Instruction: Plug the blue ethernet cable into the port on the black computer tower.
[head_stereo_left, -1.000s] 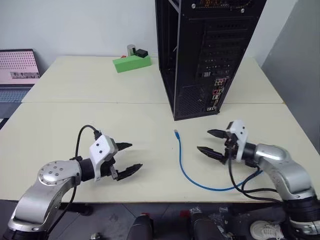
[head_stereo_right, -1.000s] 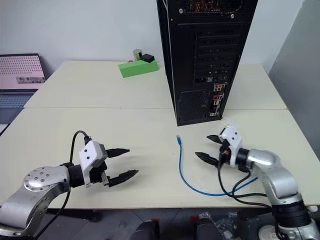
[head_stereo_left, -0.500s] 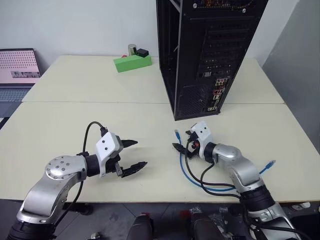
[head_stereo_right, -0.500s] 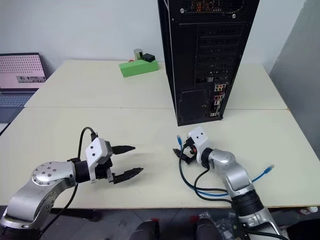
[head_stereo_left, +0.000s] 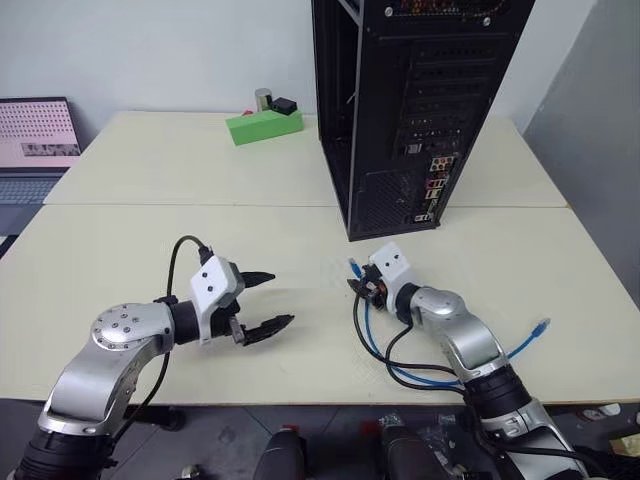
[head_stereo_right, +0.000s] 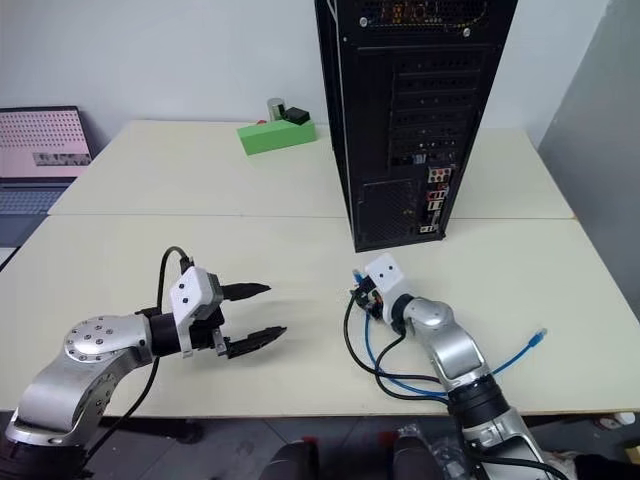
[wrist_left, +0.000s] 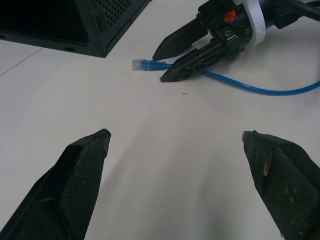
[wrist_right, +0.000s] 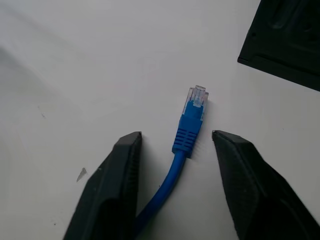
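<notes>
- Right hand (wrist_right: 172, 165) sits low on the bench (head_stereo_left: 150, 250), just in front of the tower (head_stereo_left: 400, 110), its two fingers (wrist_right: 110, 190) standing partly apart on either side of the cable (head_stereo_left: 375, 335).
- Between those fingers lies the cable's blue boot and clear plug (wrist_right: 196, 97) (the plug tip pokes out past the fingertips, towards the tower's base). Whether the fingers press on the cord I cannot tell; in the right wrist view there is bench showing between the boot and each finger.
- Left hand (head_stereo_left: 265, 302) hovers over the bench well to the left of the cable, fingers spread wide, holding nothing.
- From the left wrist view, the right hand (wrist_left: 170, 62) points at the plug end (wrist_left: 142, 64), one finger above the cord and one alongside it.
- Cable runs back from the plug in a curve beside the right forearm, loops near the bench's front edge with black cords over it, and ends in a second plug (head_stereo_left: 541, 326) lying off to the right.
- Tower stands upright at the middle of the bench, rear panel facing the robot; the silver connector panel with the port (head_stereo_left: 424, 213) is low on its right side, well apart from the plug.
- Green block (head_stereo_left: 262, 124) lies at the far side of the bench; a laptop (head_stereo_left: 35, 135) is at far left.
</notes>
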